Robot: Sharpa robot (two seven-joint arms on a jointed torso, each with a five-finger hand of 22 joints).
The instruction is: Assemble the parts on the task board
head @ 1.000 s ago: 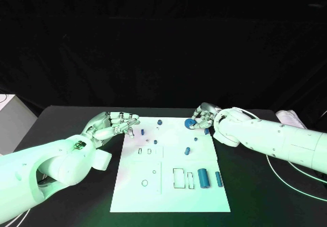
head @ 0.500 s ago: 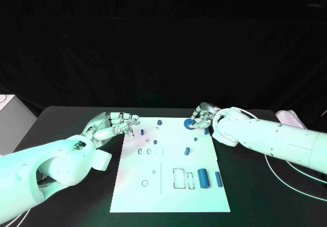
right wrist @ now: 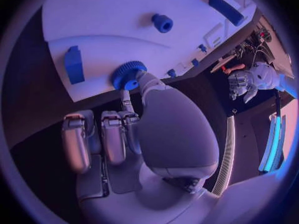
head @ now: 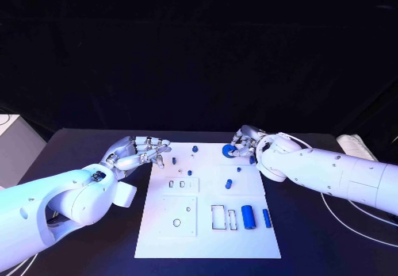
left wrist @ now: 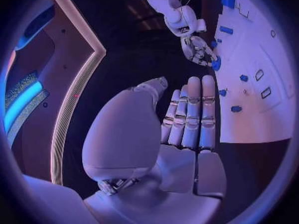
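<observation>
The task board (head: 207,230) is lying flat on the black table (head: 75,144), its near end sitting closest to the camera; near that end, toward the right edge, a large blue cylinder (head: 247,217) is lying beside a slimmer blue bar (head: 266,218), the two apart, with outlined rectangular slots (head: 217,217) just to their left; whether those slots are cut through or merely printed cannot be told. Further up the board, a small blue piece (head: 228,184) is sitting near the middle, and smaller blue pieces (head: 189,172) are dotting the far half, too small to make out in shape.

At the board's left edge, the left hand (head: 137,153) is hovering with fingers (left wrist: 190,112) lying straight and together, grasping nothing; in the left wrist view the palm is blocking the table beneath it.

At the far right corner, the right hand (head: 245,144) is pinching a blue toothed wheel (head: 228,150) between thumb and a finger; in the right wrist view the wheel (right wrist: 127,74) is sitting at the board's edge, its underside hidden by the thumb, so whether it is touching the board cannot be told; the remaining fingers (right wrist: 115,137) are curling in below the palm. A blue block (right wrist: 74,64) and a short blue bush (right wrist: 162,23) are lying on the board, the block to the right of the wheel and the bush nearer the camera than it.
</observation>
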